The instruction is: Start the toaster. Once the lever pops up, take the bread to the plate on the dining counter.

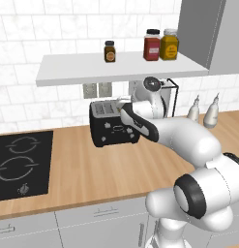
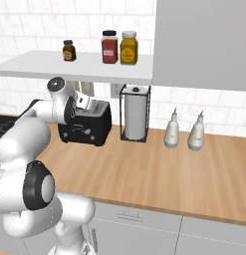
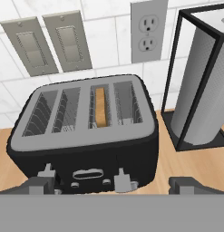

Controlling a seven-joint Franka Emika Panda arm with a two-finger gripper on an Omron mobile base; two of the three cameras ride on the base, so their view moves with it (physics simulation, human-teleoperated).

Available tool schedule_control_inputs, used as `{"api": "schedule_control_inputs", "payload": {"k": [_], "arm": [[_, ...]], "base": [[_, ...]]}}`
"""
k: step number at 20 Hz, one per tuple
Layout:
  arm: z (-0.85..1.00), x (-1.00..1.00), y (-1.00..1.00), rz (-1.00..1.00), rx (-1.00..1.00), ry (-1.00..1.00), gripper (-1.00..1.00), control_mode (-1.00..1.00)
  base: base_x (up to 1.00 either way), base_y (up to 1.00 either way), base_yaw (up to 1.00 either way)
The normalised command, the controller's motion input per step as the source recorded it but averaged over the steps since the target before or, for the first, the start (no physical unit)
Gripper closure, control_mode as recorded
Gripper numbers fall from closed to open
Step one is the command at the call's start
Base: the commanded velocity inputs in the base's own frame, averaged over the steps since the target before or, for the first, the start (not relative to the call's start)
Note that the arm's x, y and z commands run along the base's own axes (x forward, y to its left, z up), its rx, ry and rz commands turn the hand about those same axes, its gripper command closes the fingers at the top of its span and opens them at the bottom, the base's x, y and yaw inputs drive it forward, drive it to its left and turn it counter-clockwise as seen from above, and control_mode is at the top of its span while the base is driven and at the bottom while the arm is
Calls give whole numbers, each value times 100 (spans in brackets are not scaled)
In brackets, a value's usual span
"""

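Against the far wall, on the table (image 1: 92, 169): the toaster (image 1: 112, 123), black, between the hob (image 1: 19, 164) on the left and the paper towel roll (image 2: 135, 117) in its wire stand on the right.
Bread (image 3: 101, 107): sunk upright in one of the toaster's middle slots, only its tan edge showing.
Gripper (image 3: 113, 185): just above the toaster's near front, fingers spread wide, holding nothing.
Shelf (image 2: 69, 67): three jars overhead.
Right of the roll: two white bottles (image 2: 183, 130).
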Motion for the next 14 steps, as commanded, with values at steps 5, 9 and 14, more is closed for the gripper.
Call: {"api": "schedule_control_inputs", "payload": {"k": [5, 9, 14], "arm": [[0, 0, 0, 0, 0, 0, -100, -100], [0, 0, 0, 0, 0, 0, -100, -100], [0, 0, 0, 0, 0, 0, -100, -100]], "base": [[0, 0, 0], [0, 0, 0], [0, 0, 0]]}}
